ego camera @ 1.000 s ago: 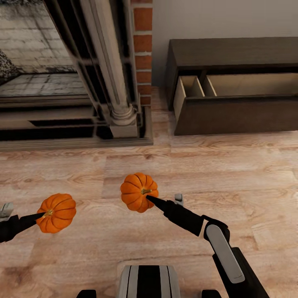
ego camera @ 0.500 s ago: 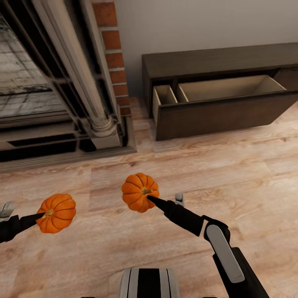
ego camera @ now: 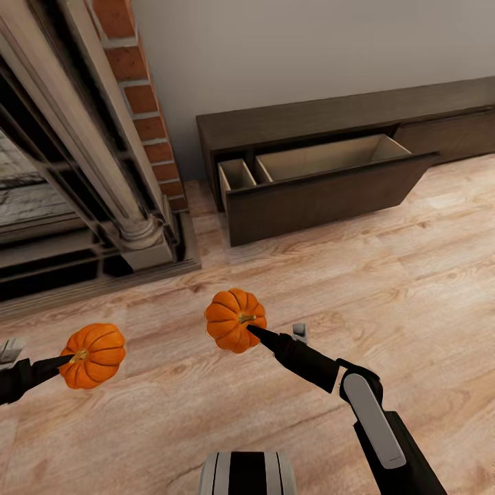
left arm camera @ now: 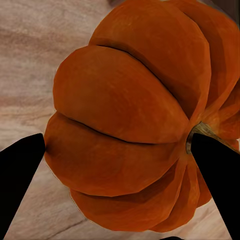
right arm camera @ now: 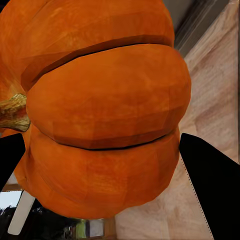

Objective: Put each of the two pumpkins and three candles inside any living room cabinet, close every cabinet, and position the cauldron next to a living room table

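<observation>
I carry two ribbed orange pumpkins above the wood floor. My left gripper (ego camera: 69,357) is shut on one pumpkin (ego camera: 93,355) at the head view's lower left; up close that pumpkin (left arm camera: 135,120) sits between both black fingertips. My right gripper (ego camera: 251,331) is shut on the other pumpkin (ego camera: 234,320) near the centre, which the right wrist view shows large (right arm camera: 100,110) between its fingers. The dark brown cabinet (ego camera: 330,113) stands along the far wall, one wide drawer (ego camera: 323,182) pulled out with a pale beige interior. The candles are out of view.
A brick fireplace (ego camera: 82,151) with a stone column and dark hearth step takes up the left side. Light wood floor (ego camera: 385,289) stretches between me and the cabinet. The cabinet's right drawer front (ego camera: 450,134) is flush.
The whole head view has swung to the right: fireplace and cabinet slid left in the picture and more of the cabinet's right end shows. Both pumpkins stay held in the same spots.
</observation>
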`<state>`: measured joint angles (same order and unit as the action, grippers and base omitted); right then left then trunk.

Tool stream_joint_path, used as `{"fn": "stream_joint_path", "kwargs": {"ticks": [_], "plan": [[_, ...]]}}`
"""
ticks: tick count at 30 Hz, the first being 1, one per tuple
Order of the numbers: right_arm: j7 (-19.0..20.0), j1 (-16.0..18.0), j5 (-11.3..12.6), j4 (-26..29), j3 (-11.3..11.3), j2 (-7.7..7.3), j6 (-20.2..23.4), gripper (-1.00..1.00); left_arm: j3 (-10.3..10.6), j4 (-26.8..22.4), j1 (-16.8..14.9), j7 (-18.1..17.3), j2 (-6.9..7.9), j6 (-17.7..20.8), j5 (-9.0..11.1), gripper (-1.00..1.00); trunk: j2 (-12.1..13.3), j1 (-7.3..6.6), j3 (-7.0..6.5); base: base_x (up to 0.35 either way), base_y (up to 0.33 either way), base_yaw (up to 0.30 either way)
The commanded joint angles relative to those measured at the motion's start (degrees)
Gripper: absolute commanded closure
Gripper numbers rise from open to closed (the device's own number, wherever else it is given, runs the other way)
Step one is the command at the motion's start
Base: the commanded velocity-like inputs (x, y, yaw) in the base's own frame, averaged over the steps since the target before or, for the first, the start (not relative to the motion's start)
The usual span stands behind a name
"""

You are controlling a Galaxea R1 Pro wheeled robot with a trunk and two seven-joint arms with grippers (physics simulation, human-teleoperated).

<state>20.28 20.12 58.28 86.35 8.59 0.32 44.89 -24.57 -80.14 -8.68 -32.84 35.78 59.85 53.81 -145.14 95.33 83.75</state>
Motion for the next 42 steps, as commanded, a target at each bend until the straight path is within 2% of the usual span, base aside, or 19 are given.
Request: {"fn": "stream_joint_path", "kwargs": {"ticks": [1,7,16,21,24,30,34,36,38,40,42], "plan": [[0.0,0.0,0.6,0.0,0.0,0.01,0.1,1.00,0.0,0.1,0.0,0.0,0.00,0.1,0.5,1.00,0.0,-0.03,-0.25,0.000,0.000,-0.280],[-0.1,0.0,0.6,0.0,0.0,0.02,-0.1,1.00,1.2,0.5,0.0,0.1,0.00,0.1,0.2,1.00,0.1,-0.18,-1.70,0.000,0.000,-0.280],[-0.2,0.0,0.5,-0.6,0.0,-0.09,-1.7,1.00,1.7,0.5,0.0,0.6,-0.20,0.1,0.0,1.00,0.2,-0.41,-3.87,0.000,0.000,-0.280],[-0.2,0.0,0.6,-2.8,0.0,-0.02,-2.3,1.00,3.9,0.5,0.0,0.8,-0.32,0.1,0.0,1.00,0.3,-0.54,-5.08,0.000,0.000,-0.280],[-0.2,0.0,0.6,-3.6,-0.4,-0.05,-2.4,1.00,4.2,0.5,0.0,1.0,-0.40,-0.1,0.0,1.00,0.3,-0.62,-5.81,0.000,0.000,-0.280],[-0.1,0.0,0.6,-4.4,-1.5,-0.47,-2.4,1.00,4.5,0.5,0.0,5.0,-0.67,-0.3,-0.1,1.00,0.4,-0.77,-7.26,0.000,0.000,-0.280],[-0.5,0.0,0.1,-4.2,-1.3,-0.20,-2.5,1.00,7.0,0.4,0.0,7.5,-0.94,-0.5,0.4,1.00,0.5,-0.88,-8.20,0.000,0.000,-0.193],[-2.2,0.0,-0.1,-4.1,-1.1,-0.09,-2.6,1.00,7.9,0.4,0.0,7.8,-1.40,-1.0,0.4,1.00,0.5,-0.93,-8.65,0.000,0.000,-0.053],[-6.0,0.0,-0.2,-3.9,-0.6,-0.02,-2.5,1.00,8.5,0.3,0.0,8.0,-2.23,-1.3,0.4,1.00,0.5,-0.98,-9.10,0.000,0.000,-0.022],[-11.9,0.0,-0.2,-3.3,0.6,0.01,-2.2,1.00,8.7,-0.1,0.0,8.3,-3.29,-1.4,0.3,1.00,0.5,-1.03,-9.54,0.000,0.000,-0.009],[-20.3,0.0,-0.1,-1.5,3.8,0.04,-1.5,1.00,8.9,-0.4,0.0,9.8,-4.69,-1.3,0.2,1.00,0.6,-1.08,-9.99,0.000,0.000,-0.003]]}}
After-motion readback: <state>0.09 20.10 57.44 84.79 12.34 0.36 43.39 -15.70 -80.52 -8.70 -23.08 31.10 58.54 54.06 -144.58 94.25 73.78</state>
